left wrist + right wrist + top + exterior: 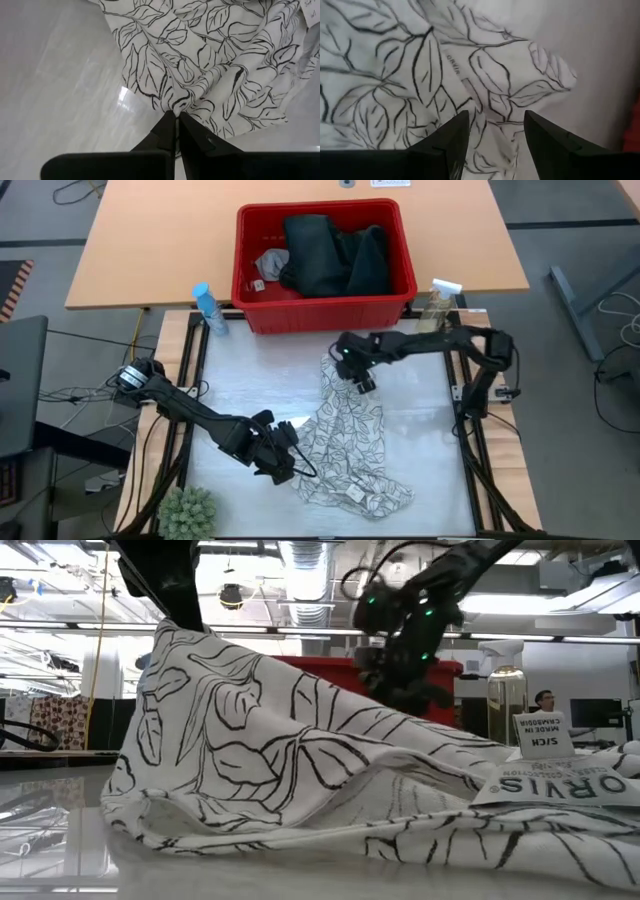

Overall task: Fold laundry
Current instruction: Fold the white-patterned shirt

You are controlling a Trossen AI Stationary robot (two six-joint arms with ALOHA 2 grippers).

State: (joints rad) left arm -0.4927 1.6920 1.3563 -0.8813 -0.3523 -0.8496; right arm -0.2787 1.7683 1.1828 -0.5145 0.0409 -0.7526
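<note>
Leaf-print cloth [345,442]: white with grey leaves, laid crumpled on the surface [250,385], long axis running from the far end near the red basket [250,300] to the near end, where a label is seen

Left gripper [285,463]: placed at the cloth's near left edge; fingers [167,131] pressed together, a small pinch of the fabric edge held between the tips, as shown in the left wrist view; in the low view that edge is seen lifted into a peak above the surface

Right gripper [360,383]: placed over the cloth's far end, just in front of the basket; fingers [452,135] spread, nothing between them, fabric lying directly below the gap in the right wrist view

Key relation: the 2 grippers are set at opposite ends of the long axis, the left already on the near edge, the right nearer the far end; the far edge lies straight under the right fingers, so a short descent and a closing is judged to be what the next move needs

Jeans [335,255] and small grey cloth [272,262]: kept in the basket, well apart from both grippers
</note>
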